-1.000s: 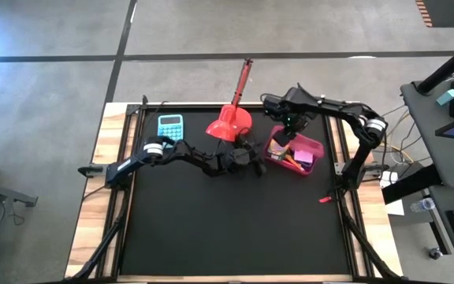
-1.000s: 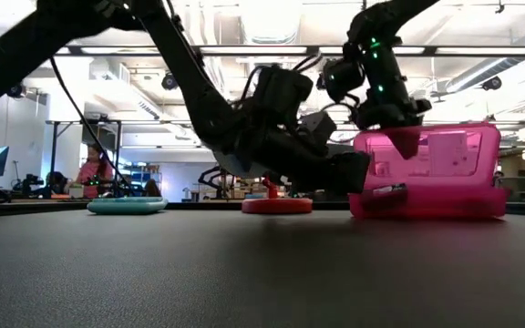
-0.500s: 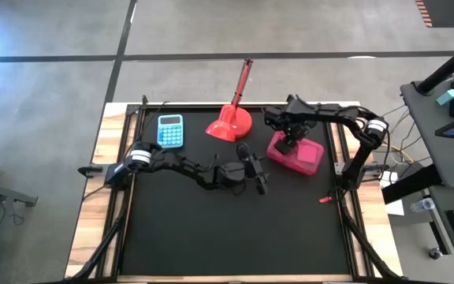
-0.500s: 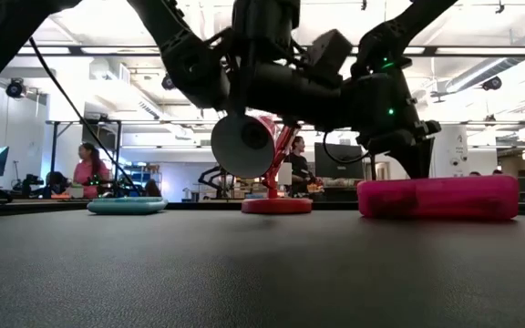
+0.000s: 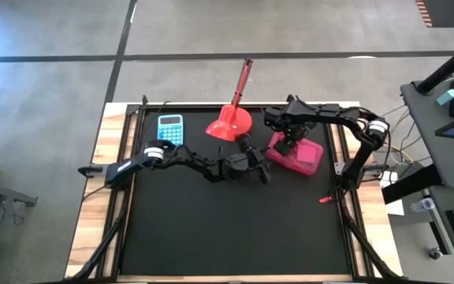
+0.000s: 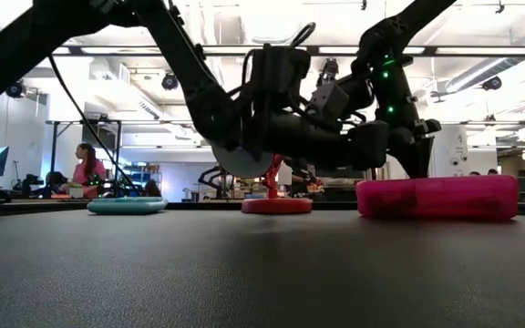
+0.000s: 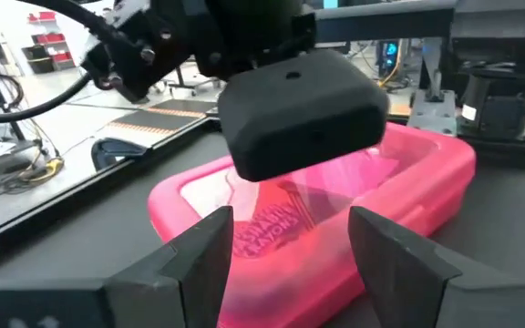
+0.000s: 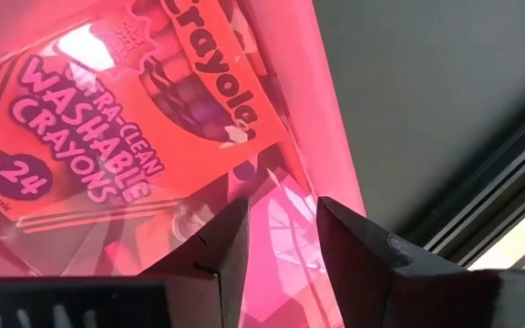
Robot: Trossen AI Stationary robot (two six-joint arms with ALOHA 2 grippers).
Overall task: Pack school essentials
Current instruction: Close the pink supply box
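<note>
High view: pink pencil case (image 5: 296, 155), lid down, just beside red desk lamp; crayon box (image 8: 108, 128) inside. Rigid, light, slippery plastic; grip long edges. Right gripper (image 5: 288, 143) fingers narrow, empty, on lid; left gripper (image 5: 260, 169) wide, adjacent.

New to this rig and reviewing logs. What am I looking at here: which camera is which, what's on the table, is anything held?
It is a robot with two dark arms at a black table, each ending in a two-finger gripper.

There are four cameras: one overhead, one at table-top height looking across into the room, and one on each wrist looking past that arm's own fingers.

On the table are a closed pink plastic case, a light-blue calculator, a red desk lamp and a small red piece lying loose near the right edge.

The right gripper rests on the case lid with its fingers partly apart. Its wrist camera sees a crayon box through the lid.

The left gripper is open beside the case, facing it.

Neither gripper holds anything.
</note>
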